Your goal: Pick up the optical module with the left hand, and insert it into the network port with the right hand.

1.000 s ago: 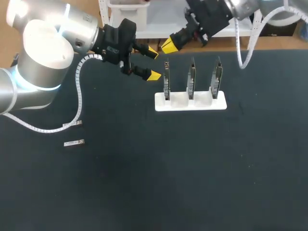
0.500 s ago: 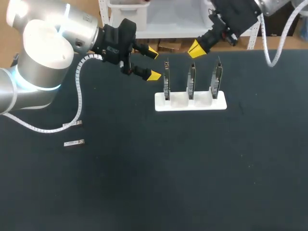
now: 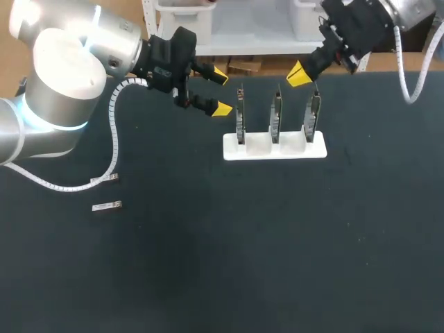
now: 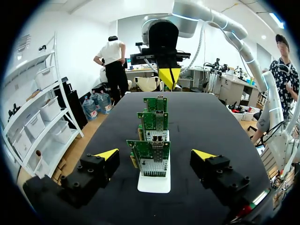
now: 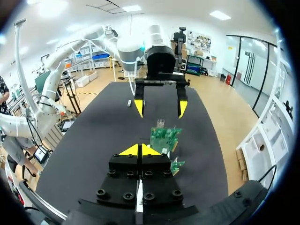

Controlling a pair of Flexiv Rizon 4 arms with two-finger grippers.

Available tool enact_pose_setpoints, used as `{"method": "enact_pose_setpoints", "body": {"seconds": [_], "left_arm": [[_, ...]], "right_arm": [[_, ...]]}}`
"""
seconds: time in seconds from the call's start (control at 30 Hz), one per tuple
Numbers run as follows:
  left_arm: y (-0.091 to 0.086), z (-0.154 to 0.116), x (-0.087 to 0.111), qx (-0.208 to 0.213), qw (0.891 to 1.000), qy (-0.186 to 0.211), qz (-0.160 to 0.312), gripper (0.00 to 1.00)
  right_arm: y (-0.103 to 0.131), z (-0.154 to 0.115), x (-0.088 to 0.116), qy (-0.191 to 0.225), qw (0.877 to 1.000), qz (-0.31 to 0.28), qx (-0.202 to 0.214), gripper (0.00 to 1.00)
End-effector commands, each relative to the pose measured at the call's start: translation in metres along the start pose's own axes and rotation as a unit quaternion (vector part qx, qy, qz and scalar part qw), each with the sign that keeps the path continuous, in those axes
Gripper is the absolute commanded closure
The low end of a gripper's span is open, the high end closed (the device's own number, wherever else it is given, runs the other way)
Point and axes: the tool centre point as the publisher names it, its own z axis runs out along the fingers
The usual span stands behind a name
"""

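Two optical modules (image 3: 107, 206), small silver bars, lie on the black table at the left. A white stand (image 3: 275, 148) at the back middle holds three upright green network cards (image 3: 240, 116) in a row. My left gripper (image 3: 220, 91) hangs open just left of the nearest card, with nothing between its fingers. In the left wrist view that gripper (image 4: 156, 154) faces the cards (image 4: 150, 158) end on. My right gripper (image 3: 300, 74) is shut and empty, above the far end of the row. In its own view, the right gripper (image 5: 139, 150) sits over the cards (image 5: 165, 137).
A white cable (image 3: 69, 186) from my left arm droops onto the table near the modules. The black mat (image 3: 243, 263) stretches bare in front of the stand. Shelving borders the table's far edge.
My right arm has swung to the right along the far edge, from over the left card to the right card, still shut. The left arm and modules have not moved.
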Motion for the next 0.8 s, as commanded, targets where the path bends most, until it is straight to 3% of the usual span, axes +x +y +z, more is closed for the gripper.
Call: {"method": "enact_pose_setpoints", "body": {"seconds": [0.03,0.33,0.8], "left_arm": [[0.002,0.001,-0.001,0.002,1.0,0.003,-0.001,0.0],[0.002,0.001,-0.001,0.002,1.0,0.003,-0.001,0.0],[0.002,0.001,-0.001,0.002,1.0,0.003,-0.001,0.0]], "right_arm": [[0.005,0.002,0.004,0.003,1.0,0.0,0.02,1.0],[-0.002,-0.005,0.01,-0.008,0.998,0.003,0.057,1.0],[-0.013,-0.002,0.023,-0.017,0.998,0.017,0.06,1.0]]}}
